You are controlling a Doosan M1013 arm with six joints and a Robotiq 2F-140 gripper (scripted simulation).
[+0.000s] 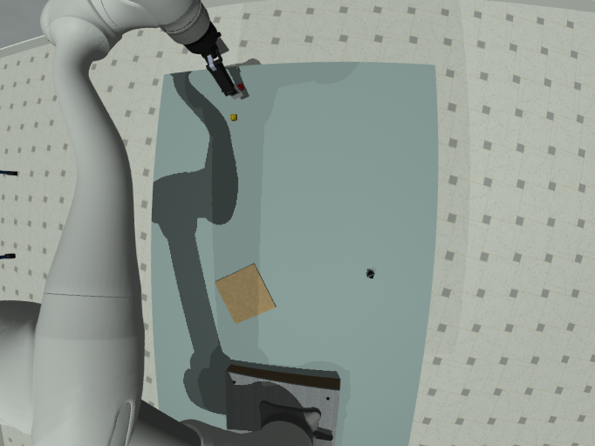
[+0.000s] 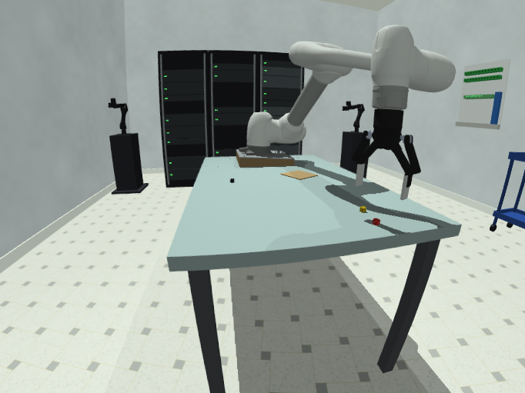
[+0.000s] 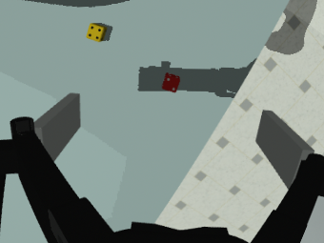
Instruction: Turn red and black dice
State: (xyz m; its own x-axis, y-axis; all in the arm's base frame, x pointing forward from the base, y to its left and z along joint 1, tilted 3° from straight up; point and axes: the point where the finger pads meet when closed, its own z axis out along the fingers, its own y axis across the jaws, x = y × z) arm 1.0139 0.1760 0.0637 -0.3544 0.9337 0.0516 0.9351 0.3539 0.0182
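The red die [image 3: 171, 81] lies flat on the table near its far corner, in the gripper's shadow; it also shows in the top view [image 1: 240, 86] and the exterior view [image 2: 376, 221]. The yellow die [image 3: 96, 31] [image 1: 233, 116] [image 2: 362, 209] lies a little way from it, with four pips on top in the wrist view. The black die [image 1: 370, 273] [image 2: 232, 180] lies far off on the other side of the table. The tan mat [image 1: 244, 292] [image 2: 299, 174] lies near the robot base. My gripper [image 2: 382, 184] [image 3: 171, 118] hangs high above the red die, fully open and empty.
The table's edge and corner run close to the red die [image 3: 238, 107], with tiled floor beyond. The robot base plate [image 1: 283, 396] stands at the table's near end. A blue cart [image 2: 509, 191] stands off to the right of the table.
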